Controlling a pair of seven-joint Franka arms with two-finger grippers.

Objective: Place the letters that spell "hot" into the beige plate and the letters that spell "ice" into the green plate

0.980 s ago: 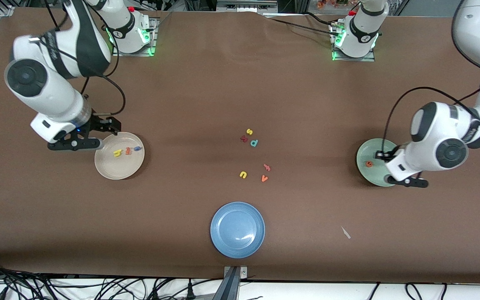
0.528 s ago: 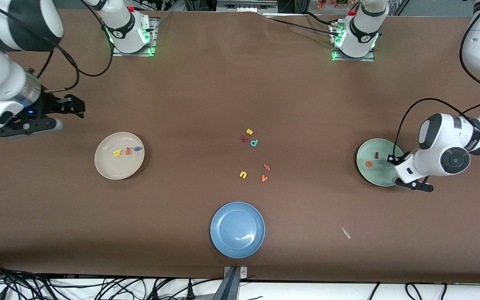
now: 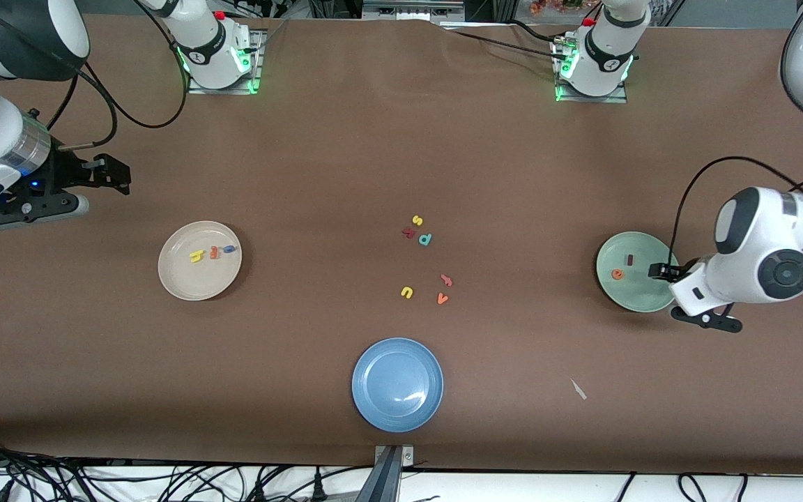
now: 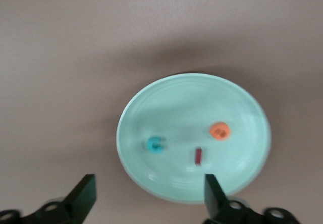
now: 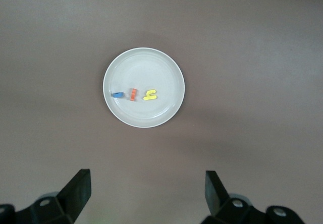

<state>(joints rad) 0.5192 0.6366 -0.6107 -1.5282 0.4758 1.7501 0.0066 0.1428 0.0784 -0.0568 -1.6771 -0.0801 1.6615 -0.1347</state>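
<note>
beige plate (image 3: 199,261) sits toward the right arm's end of the table and holds 3 letters in a row: yellow h (image 3: 196,256), orange t (image 3: 215,252), blue o (image 3: 230,248). green plate (image 3: 633,271) sits toward the left arm's end and holds 3 letters: dark red i (image 3: 629,259), orange e (image 3: 617,275), teal c (image 4: 155,144), the last seen only in the left wrist view. left gripper (image 3: 661,271) hangs over the green plate's edge, jaws wide, holding nothing. right gripper (image 3: 117,176) hangs over bare table beside the beige plate, jaws wide, holding nothing. blue plate (image 3: 397,384) sits nearest the front camera. 6 spare letters (image 3: 424,259) lie mid-table.
</note>
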